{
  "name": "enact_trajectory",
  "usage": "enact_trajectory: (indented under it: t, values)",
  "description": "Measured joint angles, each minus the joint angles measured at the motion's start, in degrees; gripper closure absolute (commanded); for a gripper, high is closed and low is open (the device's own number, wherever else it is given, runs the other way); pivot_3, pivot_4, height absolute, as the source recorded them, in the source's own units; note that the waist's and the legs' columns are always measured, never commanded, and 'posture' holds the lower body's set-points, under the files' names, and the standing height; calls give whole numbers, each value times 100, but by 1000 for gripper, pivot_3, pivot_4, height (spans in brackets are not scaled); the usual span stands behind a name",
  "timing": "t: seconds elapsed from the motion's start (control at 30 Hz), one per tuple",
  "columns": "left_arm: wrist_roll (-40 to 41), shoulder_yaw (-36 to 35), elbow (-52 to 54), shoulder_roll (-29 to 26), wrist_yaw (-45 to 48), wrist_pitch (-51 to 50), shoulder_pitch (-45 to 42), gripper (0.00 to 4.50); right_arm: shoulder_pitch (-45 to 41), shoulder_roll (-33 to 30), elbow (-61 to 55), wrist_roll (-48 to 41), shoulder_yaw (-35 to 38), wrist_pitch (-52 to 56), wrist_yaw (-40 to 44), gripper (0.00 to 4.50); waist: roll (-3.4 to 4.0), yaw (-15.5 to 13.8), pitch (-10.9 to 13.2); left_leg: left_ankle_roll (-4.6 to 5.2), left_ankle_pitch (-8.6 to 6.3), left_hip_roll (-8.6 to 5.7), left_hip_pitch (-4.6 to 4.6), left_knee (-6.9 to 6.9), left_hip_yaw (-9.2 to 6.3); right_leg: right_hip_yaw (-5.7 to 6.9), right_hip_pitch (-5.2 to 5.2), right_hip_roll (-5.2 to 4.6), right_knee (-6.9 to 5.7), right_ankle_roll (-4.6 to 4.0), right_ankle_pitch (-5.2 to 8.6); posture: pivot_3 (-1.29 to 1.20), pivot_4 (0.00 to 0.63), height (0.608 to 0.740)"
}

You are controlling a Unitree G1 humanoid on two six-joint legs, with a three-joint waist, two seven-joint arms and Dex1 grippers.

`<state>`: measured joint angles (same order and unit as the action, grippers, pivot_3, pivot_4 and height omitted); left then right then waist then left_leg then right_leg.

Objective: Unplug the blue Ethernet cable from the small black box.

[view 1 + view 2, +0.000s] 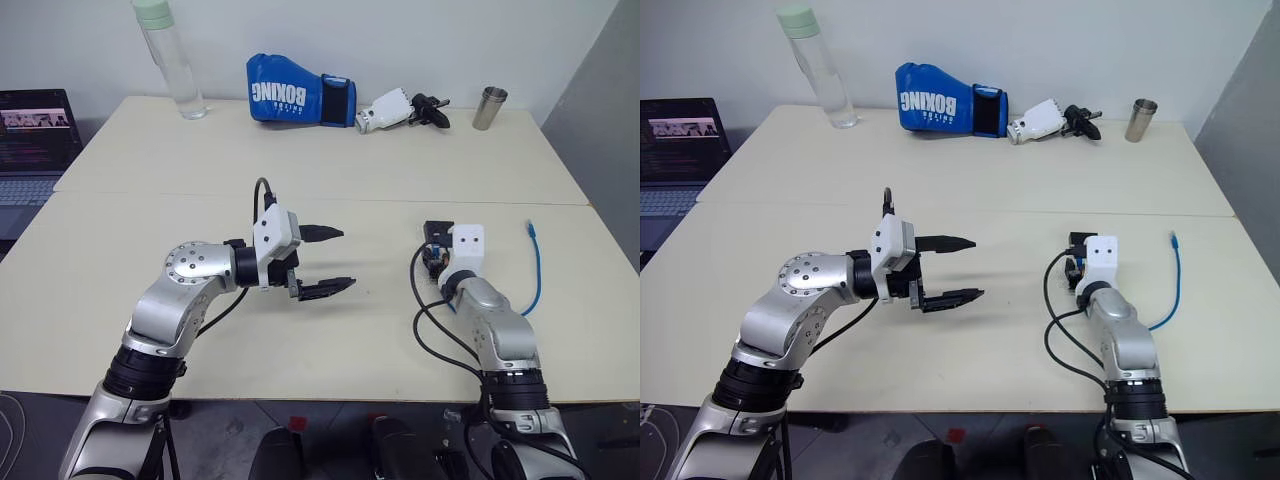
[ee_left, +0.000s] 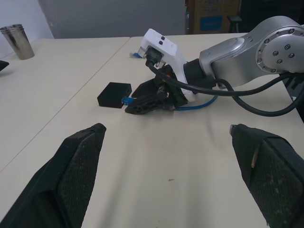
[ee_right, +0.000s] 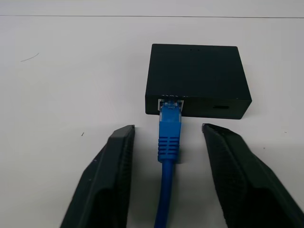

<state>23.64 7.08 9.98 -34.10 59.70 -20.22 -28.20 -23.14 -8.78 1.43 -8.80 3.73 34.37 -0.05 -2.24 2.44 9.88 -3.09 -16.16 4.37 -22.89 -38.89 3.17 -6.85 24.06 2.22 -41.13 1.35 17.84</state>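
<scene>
Cable (image 3: 169, 137) plugged into box (image 3: 194, 78), between right gripper (image 3: 168, 142) fingers

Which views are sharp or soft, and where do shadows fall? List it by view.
Right wrist view: blue Ethernet cable and small black box crisp, lit evenly, with faint shadow under the box. Left wrist view: left gripper fingers near and soft, table behind them clearer. Eye views: flat, even light, pale shadows under the arms.

The right gripper (image 2: 142, 102) lies low on the table (image 2: 57, 71), fingers beside the small black box (image 2: 114, 94), blue Ethernet cable (image 2: 127, 100) plugged in
</scene>
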Motion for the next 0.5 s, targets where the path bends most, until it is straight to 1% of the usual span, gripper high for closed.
enact_trajectory:
  t: [0.03,0.13,0.17,0.2,0.23,0.33,0.43,0.5]
  values:
    - [-2,-4,-23,0,-3,35,2,0,0,17,-17,21,-2,19,-1,2968,0,5,0,0,0,0,0,0,0,0,0,0,0,0,0,0,150,740]
    - [0,-30,-108,2,-19,64,5,0,-4,9,-34,91,-61,33,28,3766,0,11,0,0,0,0,0,0,-1,0,0,0,0,0,0,0,150,740]
    - [0,-37,-132,2,-26,65,5,0,-6,-7,-34,103,-80,30,64,3937,0,12,0,0,0,-1,0,0,-1,1,0,0,0,0,0,0,150,740]
    - [-1,-49,-160,2,-33,64,7,0,-6,-44,-35,134,-121,17,118,4207,0,12,0,0,0,-1,-1,0,-1,1,0,0,0,0,0,0,150,740]
    - [-4,-66,-195,-4,-38,64,9,0,-5,-130,-35,203,-203,-8,180,4286,0,12,0,0,0,-1,0,0,0,2,0,0,0,0,0,0,150,740]
    - [3,-128,-325,-145,-16,20,99,0,28,-437,-112,435,-556,-258,509,4276,1,46,0,1,-1,-1,-1,2,0,2,3,0,1,0,0,0,150,740]
    - [77,-326,-459,-337,4,-192,234,0,143,-901,-331,772,-1036,-797,978,4276,1,81,1,18,-10,0,-2,4,-4,9,3,0,1,0,0,0,150,740]
    - [374,-568,-555,-420,56,-590,258,0,178,-1356,-420,1133,-1518,-1493,1426,4276,1,86,1,21,-12,0,-2,4,-4,15,4,0,1,0,1,0,150,740]
